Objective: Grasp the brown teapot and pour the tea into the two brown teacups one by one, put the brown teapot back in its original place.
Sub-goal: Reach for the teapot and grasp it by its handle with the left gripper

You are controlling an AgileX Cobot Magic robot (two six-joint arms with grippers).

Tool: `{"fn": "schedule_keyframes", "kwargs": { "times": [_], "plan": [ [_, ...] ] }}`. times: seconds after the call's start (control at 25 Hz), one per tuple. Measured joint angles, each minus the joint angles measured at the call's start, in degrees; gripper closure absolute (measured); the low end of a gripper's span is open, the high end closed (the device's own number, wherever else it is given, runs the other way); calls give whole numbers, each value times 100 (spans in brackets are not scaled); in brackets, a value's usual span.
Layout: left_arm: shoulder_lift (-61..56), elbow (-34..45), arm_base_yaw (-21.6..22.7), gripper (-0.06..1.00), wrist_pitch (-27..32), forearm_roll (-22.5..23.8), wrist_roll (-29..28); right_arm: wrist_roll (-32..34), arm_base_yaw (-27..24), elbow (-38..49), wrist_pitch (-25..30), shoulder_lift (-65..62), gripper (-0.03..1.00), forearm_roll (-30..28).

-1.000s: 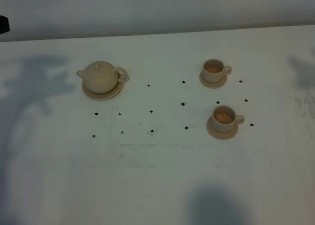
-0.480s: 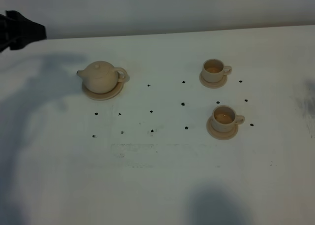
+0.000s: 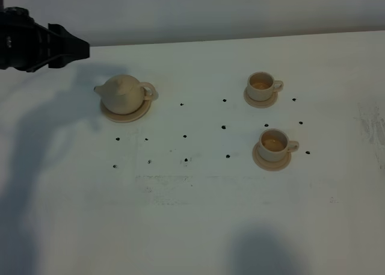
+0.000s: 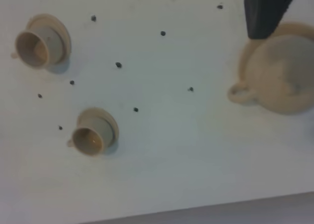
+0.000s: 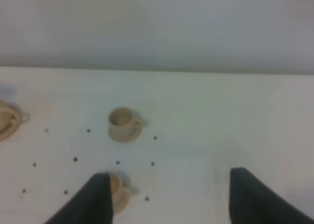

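Two teacups and one brown teapot (image 3: pixel 123 93) stand on the white table (image 3: pixel 192 227) in the exterior high view. The teapot sits upright, lid on, on its wide plate (image 3: pixel 126 117) at the left, spout to the left and loop handle to the right. The far teacup (image 3: pixel 261 85) and the near teacup (image 3: pixel 274 144) stand at the right, each on its own small saucer, handles to the right, well apart from the teapot. Black dots (image 3: pixel 184 136) mark the table between them. The left gripper (image 3: pixel 75 48) hangs above the table at the back left, near the teapot but not touching it; its finger spacing cannot be told here. The right gripper is out of this view.

Left wrist view: only one dark finger (image 4: pixel 267 11) shows, over the plate's rim beside the teapot, so wide or narrow cannot be told. Both teacups show, well apart from the teapot.

Right wrist view: the right gripper (image 5: pixel 168 174) has both fingers spread wide with bare table and part of the near teacup showing between them. One finger partly hides the near teacup. The far teacup is clear, and the teapot shows only at the frame edge.
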Motion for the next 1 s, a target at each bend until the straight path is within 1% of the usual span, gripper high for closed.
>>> {"fn": "schedule_keyframes", "kwargs": {
  "times": [0.2,0.4,0.64,0.76,1.0],
  "plan": [
    [206,-305,-218,48,38,0,0,217,0,680,151,-933,46,-224],
    [383,-585,-347,48,83,11,-24,272,16,1282,351,-1772,46,-255],
    [631,-773,-633,48,198,267,-128,376,548,1981,594,-2570,46,-663],
    [695,-837,-780,48,154,386,-192,535,705,2188,597,-3081,46,-898],
    [921,-1114,-938,48,87,643,-373,893,853,2809,266,-3872,46,-1210]
  ]
}}
